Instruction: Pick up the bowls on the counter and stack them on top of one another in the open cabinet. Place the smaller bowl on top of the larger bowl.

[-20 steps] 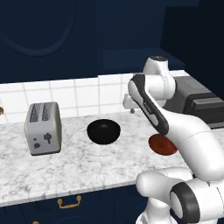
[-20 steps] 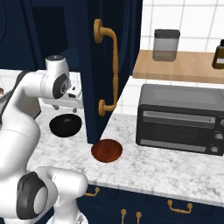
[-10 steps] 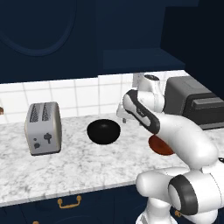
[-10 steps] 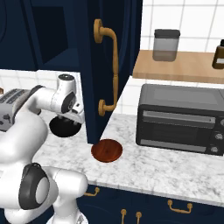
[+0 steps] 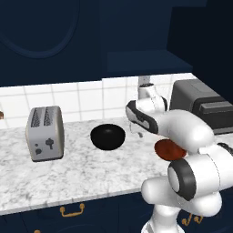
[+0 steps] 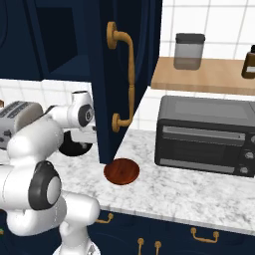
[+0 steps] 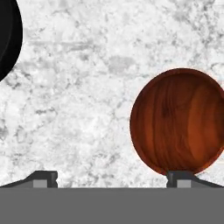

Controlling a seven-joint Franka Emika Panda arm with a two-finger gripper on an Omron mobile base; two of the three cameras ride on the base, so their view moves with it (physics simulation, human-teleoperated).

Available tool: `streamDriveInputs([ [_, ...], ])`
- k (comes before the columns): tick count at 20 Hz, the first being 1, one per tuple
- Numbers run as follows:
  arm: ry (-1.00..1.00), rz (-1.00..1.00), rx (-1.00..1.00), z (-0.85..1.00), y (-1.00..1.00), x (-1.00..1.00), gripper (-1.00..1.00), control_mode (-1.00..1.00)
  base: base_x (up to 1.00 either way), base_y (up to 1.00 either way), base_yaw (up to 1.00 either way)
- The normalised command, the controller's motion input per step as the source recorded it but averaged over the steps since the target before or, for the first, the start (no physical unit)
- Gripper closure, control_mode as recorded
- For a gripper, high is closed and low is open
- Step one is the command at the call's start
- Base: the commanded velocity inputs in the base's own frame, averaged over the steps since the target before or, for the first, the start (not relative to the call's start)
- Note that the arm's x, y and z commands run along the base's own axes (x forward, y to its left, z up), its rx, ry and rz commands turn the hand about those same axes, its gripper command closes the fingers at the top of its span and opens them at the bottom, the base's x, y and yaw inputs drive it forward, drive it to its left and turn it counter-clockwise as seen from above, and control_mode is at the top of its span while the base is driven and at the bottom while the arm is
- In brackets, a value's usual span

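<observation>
The gripper hangs over the marbled tabletop with its two dark tips spread wide and nothing between them but bare white-and-grey stone.

In the hand view, the reddish-brown bowl lies just ahead of the tip on the right side of that picture, its near rim almost over that tip. It is round, shallow and plate-like, with a streaked wood-like grain running across its inside and a thin lighter rim. The black bowl sits well off to the other side, beyond the opposite tip, showing as a plain glossy dark curve cut by the picture's edge. The two bowls are well apart, with open stone between them.

From the left base view the black bowl is deep and rounded, standing upright on the tabletop beside the arm's wrist, while the reddish-brown bowl is partly hidden behind the arm. From the right base view the reddish-brown bowl rests flat near the tabletop's front edge, just below the open cabinet's navy door.
</observation>
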Motion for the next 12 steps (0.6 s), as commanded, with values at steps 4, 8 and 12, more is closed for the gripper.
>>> streamDriveInputs([
  [4,0.28,0.00,-0.15,-0.72,-0.48,0.00,-1.00,-1.00,0.00,0.00,0.00],
  [8,0.03,0.00,0.03,-0.81,-0.49,0.00,-1.00,-1.00,0.00,0.00,0.00],
  [12,-0.05,0.00,0.05,-0.59,-0.42,0.00,-1.00,-1.00,0.00,0.00,0.00],
])
